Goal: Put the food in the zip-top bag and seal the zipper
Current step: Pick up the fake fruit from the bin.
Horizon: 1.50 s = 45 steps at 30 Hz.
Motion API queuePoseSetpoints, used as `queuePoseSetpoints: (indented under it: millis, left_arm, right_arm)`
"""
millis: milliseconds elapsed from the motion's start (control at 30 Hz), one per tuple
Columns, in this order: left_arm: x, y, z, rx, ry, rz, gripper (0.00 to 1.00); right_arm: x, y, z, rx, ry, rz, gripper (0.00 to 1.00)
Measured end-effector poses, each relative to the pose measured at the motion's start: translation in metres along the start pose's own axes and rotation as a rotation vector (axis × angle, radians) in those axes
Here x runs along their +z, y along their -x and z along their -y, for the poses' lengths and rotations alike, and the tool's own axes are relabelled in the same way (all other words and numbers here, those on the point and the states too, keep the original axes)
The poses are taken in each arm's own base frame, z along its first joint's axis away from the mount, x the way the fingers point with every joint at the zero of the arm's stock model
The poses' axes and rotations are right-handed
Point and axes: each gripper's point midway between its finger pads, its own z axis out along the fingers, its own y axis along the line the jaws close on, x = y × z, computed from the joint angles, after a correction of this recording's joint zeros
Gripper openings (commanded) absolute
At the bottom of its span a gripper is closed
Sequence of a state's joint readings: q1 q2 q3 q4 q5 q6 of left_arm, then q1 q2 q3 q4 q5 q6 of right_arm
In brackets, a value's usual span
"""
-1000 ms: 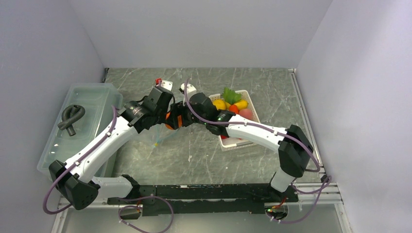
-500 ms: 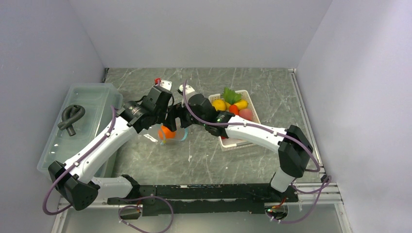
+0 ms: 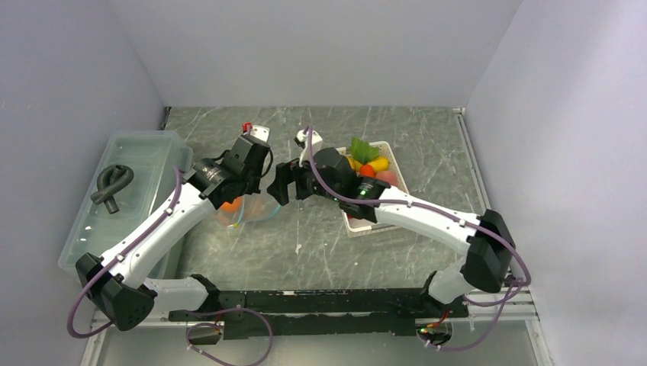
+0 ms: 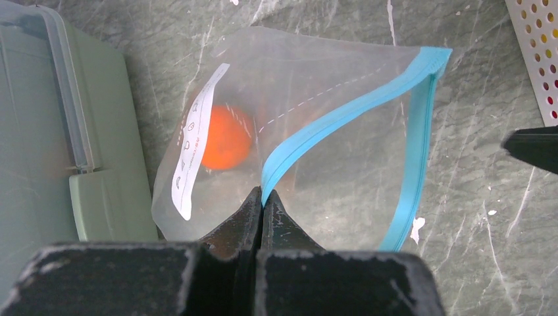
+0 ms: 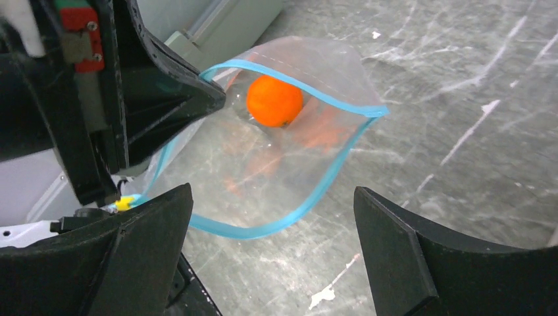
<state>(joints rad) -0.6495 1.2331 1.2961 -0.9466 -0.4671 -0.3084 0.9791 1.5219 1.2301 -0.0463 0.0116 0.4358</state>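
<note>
Left gripper: jaws pressed together on one lip of the zipper, so the zip-top bag hangs from that single pinch. Right gripper: jaws spread wide with nothing between them, poised just in front of the bag's mouth and apart from it.

Orientation: in the top view the bag lies with its long axis roughly left to right, beside the left arm and near the bin. The mouth gapes toward the right gripper and the closed end faces the bin. The pinched lip runs from the jaws out to a far corner, and the free lip curves back from there (together an open loop). Whether the bag's underside touches the table cannot be told.

Change: one second ago the right gripper was at the bag's mouth with the orange fruit beside its fingers. Now the fruit sits inside the bag, near the closed end, and the right gripper has drawn back toward the basket.

Appearance: clear, thin, creased plastic with a teal-blue strip at the mouth and a white printed label on one side. The remaining food stays in the basket.
</note>
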Motion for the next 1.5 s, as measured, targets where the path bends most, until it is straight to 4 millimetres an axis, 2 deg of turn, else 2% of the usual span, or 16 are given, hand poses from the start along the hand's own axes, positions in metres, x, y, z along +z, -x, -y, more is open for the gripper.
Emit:
queuePoseSetpoints:
  millis: [267,533,767,1067,1300,1500]
  left_arm:
    - [0.0,0.0,0.0,0.0,0.0,0.0,0.0]
    - [0.0,0.0,0.0,0.0,0.0,0.0,0.0]
    - [0.0,0.0,0.0,0.0,0.0,0.0,0.0]
    - [0.0,0.0,0.0,0.0,0.0,0.0,0.0]
    - [0.0,0.0,0.0,0.0,0.0,0.0,0.0]
    - [0.0,0.0,0.0,0.0,0.0,0.0,0.0]
  right_arm:
    - [-0.042,0.008,0.023,-0.048,-0.12,0.031,0.93]
    - [-0.08,0.007,0.07,-0.088,-0.34,0.017,0.91]
    - [-0.113,-0.018,0.126,-0.108,-0.549,-0.092,0.92]
    - [-0.154,-0.04,0.191,-0.072,-0.778,-0.234,0.93]
    - [-0.167,-0.069,0.228,-0.055,-0.897,-0.367,0.93]
    - [-0.165,-0.09,0.249,-0.064,-0.965,-0.469,0.93]
